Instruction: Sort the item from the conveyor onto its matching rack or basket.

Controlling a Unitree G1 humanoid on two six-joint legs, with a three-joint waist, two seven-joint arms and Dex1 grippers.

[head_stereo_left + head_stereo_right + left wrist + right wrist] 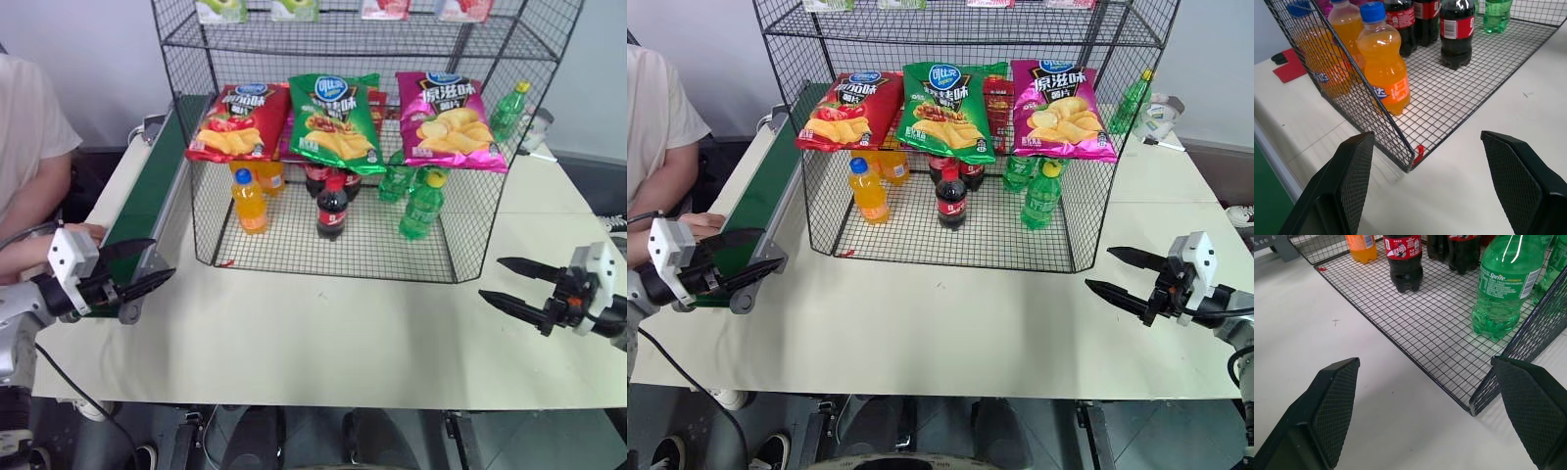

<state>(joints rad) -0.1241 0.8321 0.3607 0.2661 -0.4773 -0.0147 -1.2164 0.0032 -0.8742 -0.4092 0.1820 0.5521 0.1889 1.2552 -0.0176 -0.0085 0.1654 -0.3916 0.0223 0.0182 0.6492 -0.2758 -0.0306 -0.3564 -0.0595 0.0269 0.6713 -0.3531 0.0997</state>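
The green chip bag [333, 122] lies on the middle tier of the black wire rack [470, 230], between a red bag [238, 122] and a magenta bag [448, 119]. The dark green conveyor [147, 191] runs along the rack's left side, and no bag shows on its belt. My left gripper [163, 258] hovers open and empty at the conveyor's near end, pointing toward the rack's front left corner [1413, 164]. My right gripper [490, 278] is open and empty over the table, off the rack's front right corner [1474, 409].
Orange soda [249, 201], cola [332, 208] and green Sprite bottles [422, 206] stand on the rack's floor. Another green bottle [509, 110] stands behind the rack at the right. A person's hand [90, 232] rests by the conveyor's near end, close to my left gripper.
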